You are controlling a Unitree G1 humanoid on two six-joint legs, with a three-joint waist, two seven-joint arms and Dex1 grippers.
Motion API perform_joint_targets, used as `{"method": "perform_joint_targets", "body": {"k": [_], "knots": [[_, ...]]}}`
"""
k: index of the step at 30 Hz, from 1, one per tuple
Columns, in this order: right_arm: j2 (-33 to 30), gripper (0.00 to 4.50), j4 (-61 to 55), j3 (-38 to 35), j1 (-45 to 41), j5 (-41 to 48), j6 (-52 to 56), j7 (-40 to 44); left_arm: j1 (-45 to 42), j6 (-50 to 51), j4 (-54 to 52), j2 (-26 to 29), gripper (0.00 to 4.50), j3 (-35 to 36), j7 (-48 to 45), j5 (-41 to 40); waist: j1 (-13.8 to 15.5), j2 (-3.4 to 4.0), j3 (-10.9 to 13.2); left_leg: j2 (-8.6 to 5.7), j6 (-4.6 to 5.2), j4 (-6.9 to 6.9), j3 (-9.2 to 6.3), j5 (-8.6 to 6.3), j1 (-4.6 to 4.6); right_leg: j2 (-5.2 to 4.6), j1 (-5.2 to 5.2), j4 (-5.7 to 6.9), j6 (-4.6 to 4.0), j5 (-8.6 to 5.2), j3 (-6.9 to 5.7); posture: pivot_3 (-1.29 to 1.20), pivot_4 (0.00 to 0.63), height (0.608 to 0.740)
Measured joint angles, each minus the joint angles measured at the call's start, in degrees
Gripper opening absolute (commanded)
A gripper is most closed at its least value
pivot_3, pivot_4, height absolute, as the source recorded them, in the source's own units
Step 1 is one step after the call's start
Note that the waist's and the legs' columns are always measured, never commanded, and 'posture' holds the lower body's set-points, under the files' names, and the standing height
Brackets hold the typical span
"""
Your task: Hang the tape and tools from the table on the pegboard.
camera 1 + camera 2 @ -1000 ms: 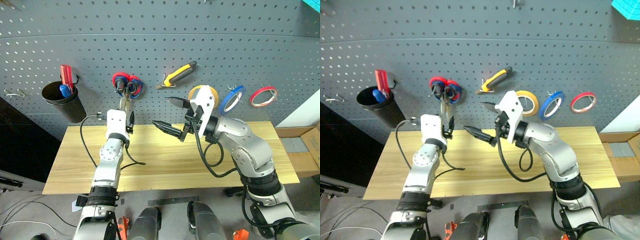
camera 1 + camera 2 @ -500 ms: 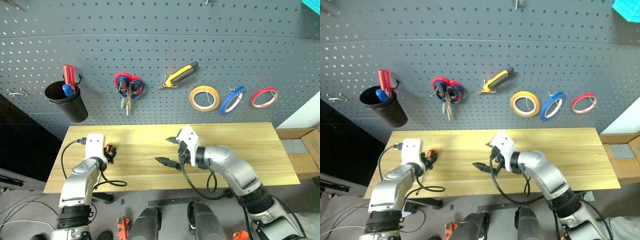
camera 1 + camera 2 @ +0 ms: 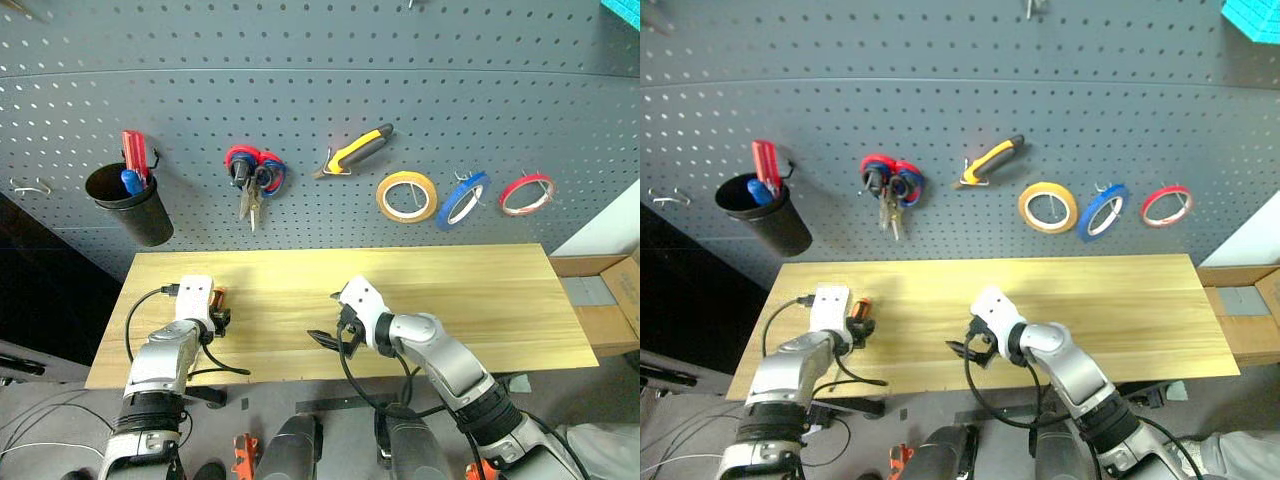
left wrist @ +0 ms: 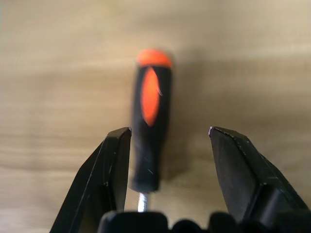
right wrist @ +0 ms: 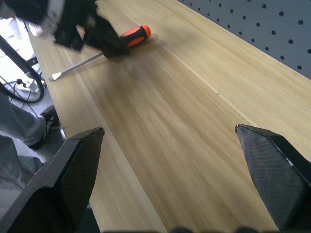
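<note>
A slim screwdriver (image 4: 150,121) with an orange-and-black handle lies on the pale wood table (image 3: 480,290) near its left end. My left gripper (image 3: 216,309) is down over the screwdriver, open, its fingers (image 4: 114,165) on either side of the handle. My right gripper (image 3: 326,318) hovers wide open over the table's front middle with nothing in it. On the pegboard (image 3: 450,90) hang the red tape (image 3: 527,192) at the right, a yellow-and-black knife (image 3: 358,148) and a black-handled pair of scissors (image 3: 241,176) beside red-and-blue ones.
A yellow roll (image 3: 407,195) and a blue roll (image 3: 462,199) hang left of the red tape. A black cup (image 3: 125,205) holding a red-handled screwdriver (image 3: 133,152) hangs at the left. A bare hook (image 3: 30,185) sits farther left. A cardboard box (image 3: 600,300) stands off the table's right end.
Both arms have come down from the pegboard to the table. The left gripper dropped to the screwdriver at the left; the right sank to the front middle, still wide open.
</note>
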Motion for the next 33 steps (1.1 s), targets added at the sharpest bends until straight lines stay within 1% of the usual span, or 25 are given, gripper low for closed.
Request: {"method": "perform_joint_targets", "body": {"k": [6, 15, 18, 23, 25, 28, 30, 33], "knots": [[-0.6, 4.50, -1.3, -0.7, 0.0, -0.1, 0.1, 0.2, -0.9, -2.2, 4.0, 0.1, 2.71, 0.0, 0.6, 0.7, -0.2, 0.00, 0.0, 0.00, 0.00, 0.00, 0.00, -0.01, 0.00, -0.01, 0.00, -0.01, 0.00, 0.00, 0.01, -0.04, 0.239, 0.740], [-0.9, 4.50, -2.8, -1.0, -0.4, -0.1, 0.5, 0.2, -0.9, -2.6, 4.3, 0.1, 2.71, 0.1, 0.8, 0.4, -0.3, 0.00, 0.0, 0.00, 0.01, 0.00, 0.01, -0.01, 0.01, -0.01, 0.01, -0.01, 0.00, 0.00, 0.02, -0.05, 0.238, 0.740], [-0.9, 4.50, -2.9, -1.0, -1.2, -0.1, 1.0, 0.2, -1.1, -1.4, 4.3, 0.1, 2.19, 0.3, 1.1, 0.2, -0.3, 0.00, 0.0, 0.00, 0.02, 0.00, 0.01, -0.01, 0.04, -0.01, 0.03, 0.00, 0.00, 0.00, 0.01, -0.04, 0.238, 0.740], [-1.2, 4.50, -3.7, -1.0, -1.9, 0.1, 1.3, 1.6, 0.4, 0.2, 2.4, 0.3, 0.51, 1.2, 1.1, 0.0, -0.4, 0.00, 0.0, 0.00, 0.02, -0.01, 0.03, -0.01, 0.04, -0.01, 0.02, 0.00, 0.00, 0.00, 0.04, -0.03, 0.231, 0.740], [-1.6, 4.50, -4.1, -1.1, -2.5, 0.4, 1.3, 2.9, 2.6, 0.7, -0.5, 0.4, 0.50, 1.1, 1.1, 0.2, -0.5, 0.00, 0.0, 0.00, 0.01, -0.02, 0.02, -0.02, 0.04, -0.01, 0.01, -0.01, 0.00, 0.00, 0.04, -0.02, 0.226, 0.740], [-1.7, 4.50, -4.7, -1.8, -3.5, 1.5, 1.3, 5.2, 6.7, -3.4, -6.4, 0.8, 0.50, -0.5, 2.1, 2.6, -0.3, -0.01, 0.0, 0.03, -0.02, -0.06, -0.04, -0.02, 0.01, 0.00, -0.01, -0.03, -0.01, 0.00, 0.03, 0.00, 0.220, 0.740], [-1.2, 4.50, -4.8, -3.5, -3.8, 3.8, 2.0, 6.7, 7.7, -5.2, -12.2, 0.8, 0.50, -0.3, 2.2, 2.8, 0.1, -0.02, 0.0, 0.03, -0.01, -0.04, -0.11, -0.03, -0.06, -0.02, 0.01, -0.06, -0.01, 0.00, 0.04, 0.02, 0.208, 0.740], [-1.0, 4.50, -7.0, -6.0, -5.3, 10.1, 2.7, 11.7, 7.8, -10.8, -25.5, -0.4, 0.50, 1.1, 1.9, 1.0, 1.0, -0.04, 0.0, 0.01, -0.02, 0.03, -0.11, -0.03, -0.14, -0.03, 0.01, -0.14, -0.01, 0.01, 0.03, 0.04, 0.196, 0.740]]}}
